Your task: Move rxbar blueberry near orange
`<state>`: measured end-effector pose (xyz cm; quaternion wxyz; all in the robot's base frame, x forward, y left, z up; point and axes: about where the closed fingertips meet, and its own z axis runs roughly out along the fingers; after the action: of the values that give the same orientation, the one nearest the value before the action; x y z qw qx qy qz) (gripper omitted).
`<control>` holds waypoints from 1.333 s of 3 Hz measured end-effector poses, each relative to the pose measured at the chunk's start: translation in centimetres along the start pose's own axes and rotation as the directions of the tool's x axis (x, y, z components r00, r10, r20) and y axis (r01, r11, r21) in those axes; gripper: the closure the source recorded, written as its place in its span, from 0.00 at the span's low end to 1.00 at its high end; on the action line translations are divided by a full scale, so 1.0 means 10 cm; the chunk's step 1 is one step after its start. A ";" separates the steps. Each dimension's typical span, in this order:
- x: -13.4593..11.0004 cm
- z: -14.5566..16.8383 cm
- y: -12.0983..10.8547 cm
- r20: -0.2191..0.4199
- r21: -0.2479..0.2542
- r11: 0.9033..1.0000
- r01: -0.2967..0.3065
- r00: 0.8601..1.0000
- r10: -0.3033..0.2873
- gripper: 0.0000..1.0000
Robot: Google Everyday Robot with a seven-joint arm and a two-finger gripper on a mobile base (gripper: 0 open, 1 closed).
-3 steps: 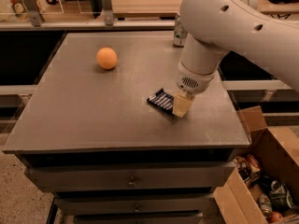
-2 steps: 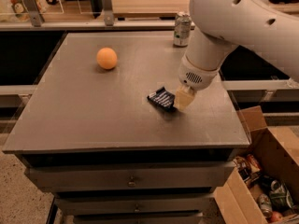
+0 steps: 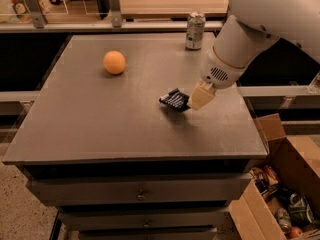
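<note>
The grey table (image 3: 100, 124) fills most of the view, with the white arm (image 3: 260, 19) reaching in from two o'clock. A cardboard box (image 3: 272, 129) of odds and ends sits on the floor at four o'clock. A silver can (image 3: 195, 30) stands at the table's far edge, about twelve o'clock from the snack bar (image 3: 173, 99). The orange (image 3: 114, 62) rests well apart from the bar, toward ten o'clock.

The gripper (image 3: 192, 103) sits right of the table's centre, and it looks clamped on the bar's right end, with the bar tilted and seemingly just off the surface.

To do this carry well, hold the clamp firm, travel low toward ten o'clock, and set the bar down just beside the orange without nudging it, since the fruit would roll.
</note>
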<state>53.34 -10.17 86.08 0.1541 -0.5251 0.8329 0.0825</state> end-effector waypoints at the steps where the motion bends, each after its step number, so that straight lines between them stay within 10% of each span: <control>1: -0.06 -0.08 -0.04 0.054 0.000 1.000 0.001 0.999 -0.001 1.00; 4: -0.53 -0.01 -0.20 0.196 0.041 0.997 0.067 0.978 -0.074 1.00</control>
<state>57.28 -6.56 88.05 0.2475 -0.5410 0.7956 0.1143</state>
